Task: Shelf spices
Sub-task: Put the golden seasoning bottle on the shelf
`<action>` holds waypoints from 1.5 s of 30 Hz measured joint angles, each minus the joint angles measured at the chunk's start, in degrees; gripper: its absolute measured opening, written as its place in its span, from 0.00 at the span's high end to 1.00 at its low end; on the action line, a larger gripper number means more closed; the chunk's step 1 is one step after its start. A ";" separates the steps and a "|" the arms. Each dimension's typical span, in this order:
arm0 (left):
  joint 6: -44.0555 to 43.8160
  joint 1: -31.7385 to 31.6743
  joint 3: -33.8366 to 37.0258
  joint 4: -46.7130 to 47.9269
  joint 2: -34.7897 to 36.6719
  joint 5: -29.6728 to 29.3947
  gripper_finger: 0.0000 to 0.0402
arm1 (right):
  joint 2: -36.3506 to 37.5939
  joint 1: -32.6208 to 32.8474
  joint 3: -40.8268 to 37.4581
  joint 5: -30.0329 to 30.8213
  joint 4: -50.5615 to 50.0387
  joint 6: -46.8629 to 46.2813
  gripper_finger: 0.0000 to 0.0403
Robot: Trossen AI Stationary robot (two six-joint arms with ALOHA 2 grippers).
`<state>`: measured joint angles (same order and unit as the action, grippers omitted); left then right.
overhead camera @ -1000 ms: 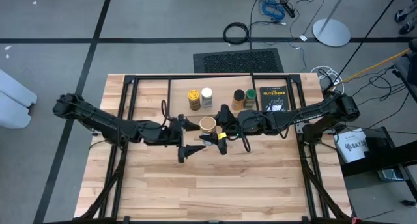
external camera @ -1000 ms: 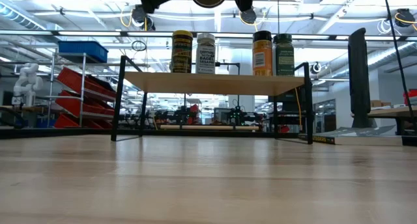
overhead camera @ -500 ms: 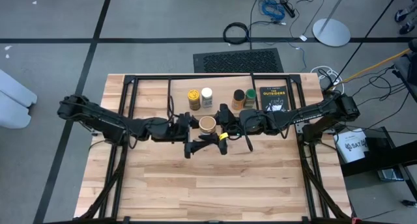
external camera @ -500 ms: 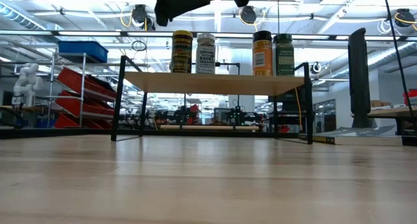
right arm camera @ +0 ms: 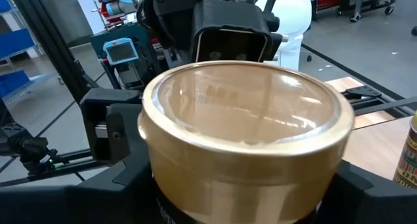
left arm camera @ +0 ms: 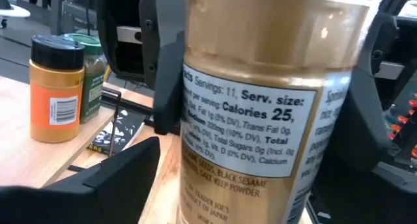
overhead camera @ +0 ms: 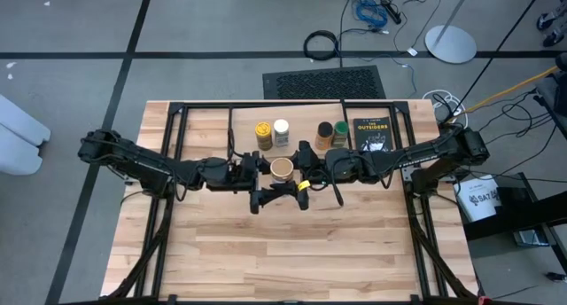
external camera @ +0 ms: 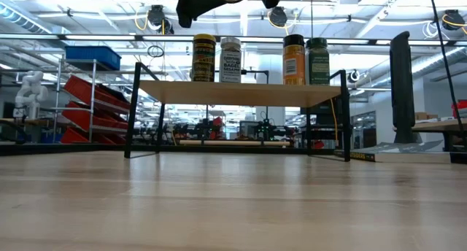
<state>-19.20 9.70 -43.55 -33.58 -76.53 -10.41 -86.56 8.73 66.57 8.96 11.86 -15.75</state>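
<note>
Change: the left gripper [overhead camera: 263,186] has closed in on the tan-lid jar [overhead camera: 283,169] over the last second; its fingers, wide apart, now stand either side of the jar.
Meaning: judged a handover between the arms, with the fifth jar not yet shelved.
Right gripper [overhead camera: 294,175]: clenched on the tan-lid jar, fingers part open around its body; it holds the jar in the air in front of the shelf [external camera: 241,92].
Left gripper: released, near full spread, straddling the jar; contact cannot be told.
Jar: upright, above shelf height, just in front of the shelf's middle.
Shelf load: four jars standing, yellow-lid jar [external camera: 203,58] and white-lid jar [external camera: 230,60] together, dark-lid jar [external camera: 293,60] and green-lid jar [external camera: 317,61] together, a gap between the pairs.
Book [overhead camera: 372,134]: beside the shelf, on the green-lid jar's side.
</note>
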 joint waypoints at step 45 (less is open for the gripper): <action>3.04 -0.62 -0.07 -2.35 0.04 10.00 0.28 | 2.78 0.81 0.11 1.52 -0.57 7.84 0.14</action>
<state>-16.16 9.08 -43.62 -35.93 -76.49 -0.41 -83.79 9.54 66.67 10.48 11.29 -7.91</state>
